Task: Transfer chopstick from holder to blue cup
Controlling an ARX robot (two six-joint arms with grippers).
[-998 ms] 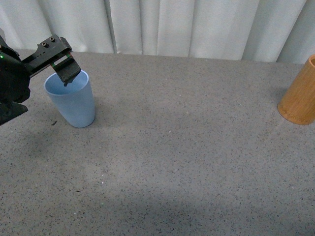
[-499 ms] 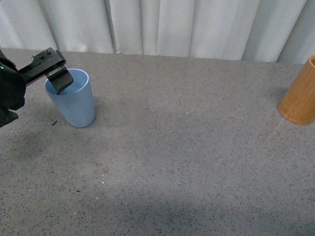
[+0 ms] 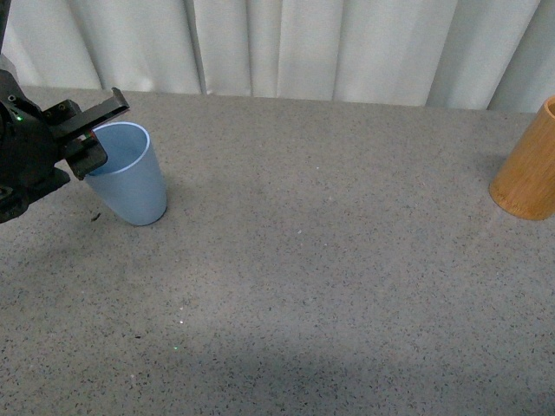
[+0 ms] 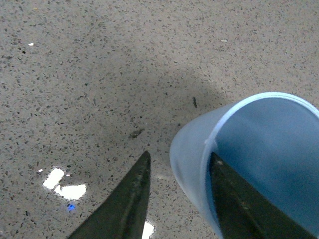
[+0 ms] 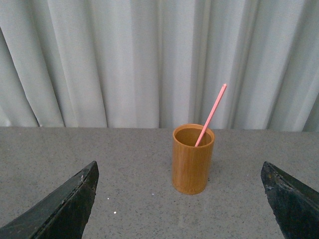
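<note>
The blue cup (image 3: 130,178) stands at the table's left. My left gripper (image 3: 104,130) is closing at its rim. In the left wrist view the blue cup (image 4: 271,149) has one finger inside it and the other finger (image 4: 127,199) outside, so the left gripper (image 4: 180,155) straddles the cup's wall. No stick shows inside the cup. The holder (image 3: 527,165) stands at the far right edge. In the right wrist view the holder (image 5: 193,159) has one pink chopstick (image 5: 212,113) leaning out of it. My right gripper (image 5: 179,167) is open, some way short of the holder.
A white curtain (image 3: 286,48) hangs along the back of the grey speckled table (image 3: 329,277). A small dark speck (image 3: 95,217) lies on the table beside the cup.
My left gripper has dropped and drawn back to the left, from over the cup's mouth to straddling its left wall. The holder has not moved.
</note>
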